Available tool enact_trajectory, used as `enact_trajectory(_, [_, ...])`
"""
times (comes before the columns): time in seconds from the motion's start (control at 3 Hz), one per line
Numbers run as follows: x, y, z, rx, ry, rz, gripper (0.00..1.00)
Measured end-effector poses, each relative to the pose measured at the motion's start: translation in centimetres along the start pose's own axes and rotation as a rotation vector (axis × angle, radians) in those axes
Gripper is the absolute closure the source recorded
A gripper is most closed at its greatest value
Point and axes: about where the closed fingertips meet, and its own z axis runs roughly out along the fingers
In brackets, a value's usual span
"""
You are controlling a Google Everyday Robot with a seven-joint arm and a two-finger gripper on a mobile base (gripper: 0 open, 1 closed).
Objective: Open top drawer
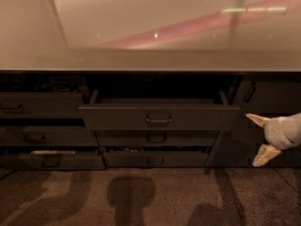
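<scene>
The top drawer (160, 117) is the wide dark grey front in the middle of the cabinet. It stands pulled out toward me, with its tray (157, 100) showing behind the front. A small loop handle (159, 120) sits at its centre. My gripper (261, 140) is at the right edge of the view, to the right of the drawer and a little below its handle. Its two pale fingers (257, 119) are spread wide apart with nothing between them. It does not touch the drawer.
A pale glossy countertop (141, 27) runs above the cabinet. Two narrower drawers (156, 138) sit below the top one. More drawers (37, 135) stack on the left, some slightly ajar. A plain dark panel (273, 98) is at right. Speckled floor (141, 197) lies in front.
</scene>
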Motion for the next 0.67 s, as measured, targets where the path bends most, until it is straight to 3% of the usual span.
enact_trajectory(0.33, [-0.09, -0.06, 0.08, -0.001, 0.000, -0.002, 0.00])
enact_trajectory(0.67, [-0.32, -0.61, 0.61, -0.058, -0.023, 0.011, 0.00])
